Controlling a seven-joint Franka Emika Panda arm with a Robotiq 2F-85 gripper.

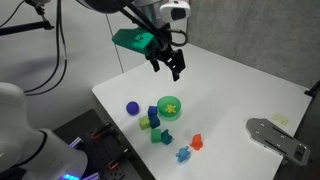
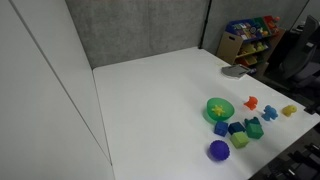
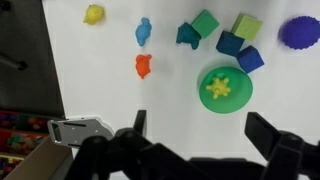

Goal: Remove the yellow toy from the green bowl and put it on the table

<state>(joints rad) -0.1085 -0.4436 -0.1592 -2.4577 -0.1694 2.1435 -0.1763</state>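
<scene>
One yellow toy (image 3: 219, 87) inside green bowl (image 3: 243, 101), claw (image 1: 168, 72) spread wide above table (image 1: 240, 92)

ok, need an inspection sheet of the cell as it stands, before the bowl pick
Surface: white table, smooth, toys grouped near one corner.
Job's things: yellow toy lies inside the green bowl; the bowl stands upright on the table.
Clutter: purple ball, blue and green blocks, blue figure, red figure, small yellow figure, grey metal plate at the table's edge.
Grippers: pincer open, empty, above the table, clear of the bowl.
Cables: black cables hang beyond the table, none seen on the surface.
Surroundings: grey wall panel, shelf of colourful items.
</scene>
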